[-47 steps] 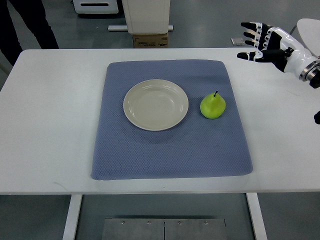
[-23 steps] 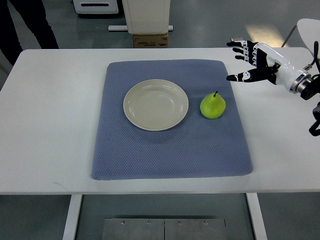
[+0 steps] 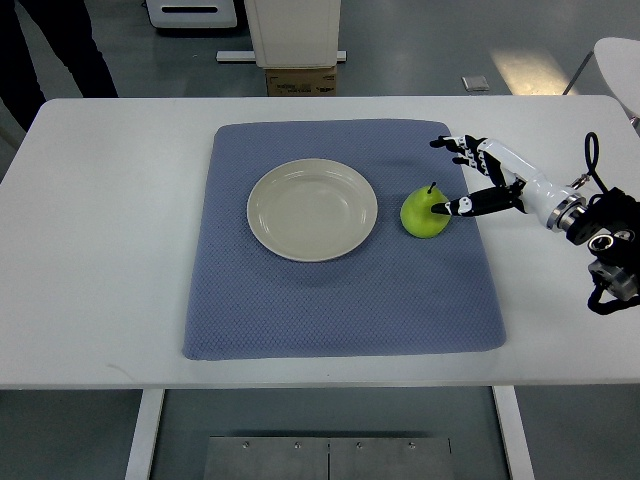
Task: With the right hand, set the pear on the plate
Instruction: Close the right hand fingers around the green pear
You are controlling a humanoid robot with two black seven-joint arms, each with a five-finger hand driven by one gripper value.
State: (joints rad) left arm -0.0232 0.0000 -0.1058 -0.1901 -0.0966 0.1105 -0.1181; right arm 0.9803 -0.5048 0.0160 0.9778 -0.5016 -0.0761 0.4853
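Note:
A green pear (image 3: 422,212) stands upright on the blue mat (image 3: 340,300), just right of an empty cream plate (image 3: 312,209). My right hand (image 3: 455,175) reaches in from the right edge and hovers at the pear's right side. Its fingers are spread, the thumb tip low beside the pear and the other fingertips (image 3: 446,143) above and behind it. Nothing is held. The left arm does not show.
The white table (image 3: 100,250) carries the mat. A cardboard box (image 3: 299,80) and white equipment stand on the floor beyond the far edge. A person's dark legs (image 3: 45,50) are at the top left.
My right hand has come down and leftward from the table's far right corner to the pear's right side, fingers still spread. Pear and plate have not moved.

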